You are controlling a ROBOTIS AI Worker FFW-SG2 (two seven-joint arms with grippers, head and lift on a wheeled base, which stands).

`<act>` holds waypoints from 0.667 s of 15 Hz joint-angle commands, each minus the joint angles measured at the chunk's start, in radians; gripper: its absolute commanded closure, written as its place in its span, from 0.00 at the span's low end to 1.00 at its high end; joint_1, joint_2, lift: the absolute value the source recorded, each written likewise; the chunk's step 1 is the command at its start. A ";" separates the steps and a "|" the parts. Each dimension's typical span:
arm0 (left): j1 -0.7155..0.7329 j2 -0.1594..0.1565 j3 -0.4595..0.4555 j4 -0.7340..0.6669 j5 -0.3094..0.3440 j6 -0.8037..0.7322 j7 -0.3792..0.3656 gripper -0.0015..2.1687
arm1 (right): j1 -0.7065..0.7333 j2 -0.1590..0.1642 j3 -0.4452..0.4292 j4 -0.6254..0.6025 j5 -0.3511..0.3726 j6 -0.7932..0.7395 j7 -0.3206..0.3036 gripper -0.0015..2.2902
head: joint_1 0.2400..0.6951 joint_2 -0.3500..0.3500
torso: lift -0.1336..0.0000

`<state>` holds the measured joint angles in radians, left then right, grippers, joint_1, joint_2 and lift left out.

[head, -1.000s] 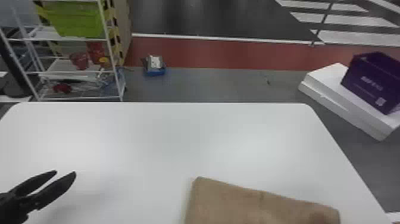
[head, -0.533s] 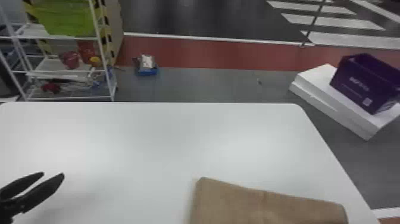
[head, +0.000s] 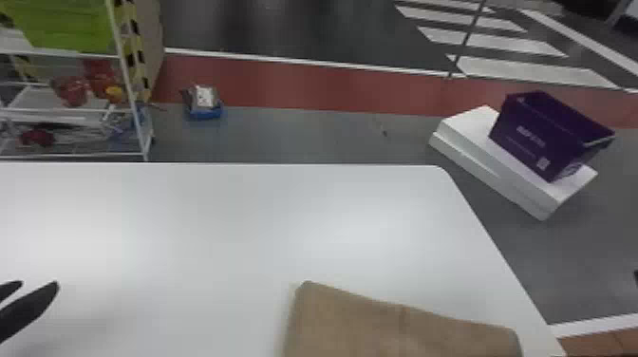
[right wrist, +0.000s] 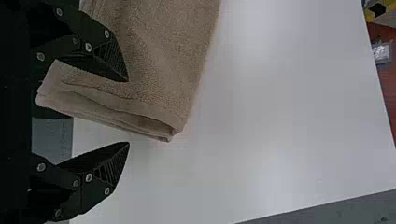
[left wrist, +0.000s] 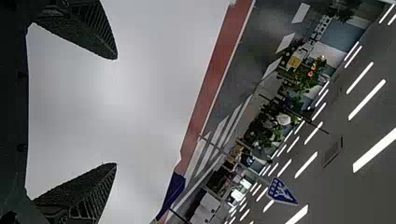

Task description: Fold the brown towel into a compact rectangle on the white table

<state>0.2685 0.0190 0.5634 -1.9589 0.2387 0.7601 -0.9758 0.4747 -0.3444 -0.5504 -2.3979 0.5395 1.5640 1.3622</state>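
The white counter (head: 190,228) gives the brown towel (head: 403,327) a flat base, which should help its creases settle. The towel lies near the robot, towards the counter's right side, already partly folded. The left gripper (left wrist: 116,111) is well apart from it, empty jaws spread, probably to leave the right arm room. The right gripper (right wrist: 128,112) has its jaws apart around the layered end (right wrist: 116,109), probably placed for squaring or pinching those layers.
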 commanded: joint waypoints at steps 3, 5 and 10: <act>0.000 0.003 0.000 0.000 -0.001 0.000 0.000 0.03 | 0.025 -0.002 -0.020 -0.006 -0.003 0.008 0.005 0.03 | 1.00 0.17 | 0.07; -0.002 0.003 -0.004 0.000 -0.001 0.000 0.000 0.03 | 0.050 0.004 0.004 -0.003 0.010 0.008 0.005 0.03 | 1.00 0.17 | 0.07; -0.003 0.004 -0.004 0.006 -0.009 0.000 -0.001 0.03 | 0.059 0.004 0.070 0.054 0.083 0.008 0.005 0.05 | 1.00 0.16 | 0.07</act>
<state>0.2654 0.0216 0.5597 -1.9562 0.2306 0.7601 -0.9771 0.5342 -0.3399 -0.5066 -2.3654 0.6001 1.5640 1.3622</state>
